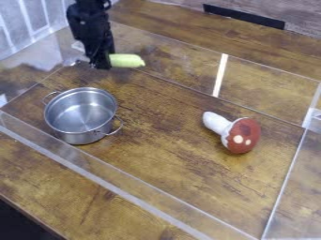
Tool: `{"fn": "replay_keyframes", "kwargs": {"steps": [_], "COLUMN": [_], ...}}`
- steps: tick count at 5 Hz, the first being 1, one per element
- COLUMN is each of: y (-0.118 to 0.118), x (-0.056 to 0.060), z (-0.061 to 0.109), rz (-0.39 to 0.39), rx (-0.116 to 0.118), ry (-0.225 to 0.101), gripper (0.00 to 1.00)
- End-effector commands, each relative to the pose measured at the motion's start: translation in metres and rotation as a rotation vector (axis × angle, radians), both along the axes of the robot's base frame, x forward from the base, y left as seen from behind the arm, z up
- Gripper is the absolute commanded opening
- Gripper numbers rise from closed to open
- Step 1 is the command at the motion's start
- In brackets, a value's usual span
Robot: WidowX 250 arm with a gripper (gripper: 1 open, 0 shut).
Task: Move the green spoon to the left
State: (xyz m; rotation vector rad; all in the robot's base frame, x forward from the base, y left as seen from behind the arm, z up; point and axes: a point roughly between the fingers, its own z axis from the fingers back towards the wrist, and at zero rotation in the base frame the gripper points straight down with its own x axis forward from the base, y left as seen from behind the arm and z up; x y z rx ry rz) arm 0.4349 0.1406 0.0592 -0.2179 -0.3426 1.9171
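Observation:
My black gripper [98,62] hangs over the far left part of the wooden table, pointing steeply down, its fingers shut on the green spoon [127,61]. The spoon's pale yellow-green handle shows, sticking out level to the right of the fingers just above the tabletop. Its silver bowl shows as a shiny bit just left of the fingers.
A shiny steel pot [82,114] stands in front of the gripper at the left. A red-capped toy mushroom [235,130] lies on its side at the right. Low clear acrylic walls [221,73] fence the wooden table [163,159], one upright panel at the back centre.

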Motion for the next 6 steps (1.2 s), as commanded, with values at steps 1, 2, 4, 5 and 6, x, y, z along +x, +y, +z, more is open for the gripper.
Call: {"fn": "replay_keyframes", "kwargs": {"steps": [1, 2, 4, 5, 6], "y": [0.013, 0.027, 0.022, 0.003, -0.015], "x": [0.007, 0.006, 0.007, 0.01, 0.01], "z": [0.03, 0.042, 0.052, 0.058, 0.06], "rz": [-0.01, 0.015, 0.034, 0.033, -0.031], "rx": [0.018, 0.021, 0.033, 0.033, 0.031], "ry": [-0.073, -0.083, -0.099, -0.099, -0.102], "gripper": [0.0, 0.0, 0.0, 0.0, 0.0]}}
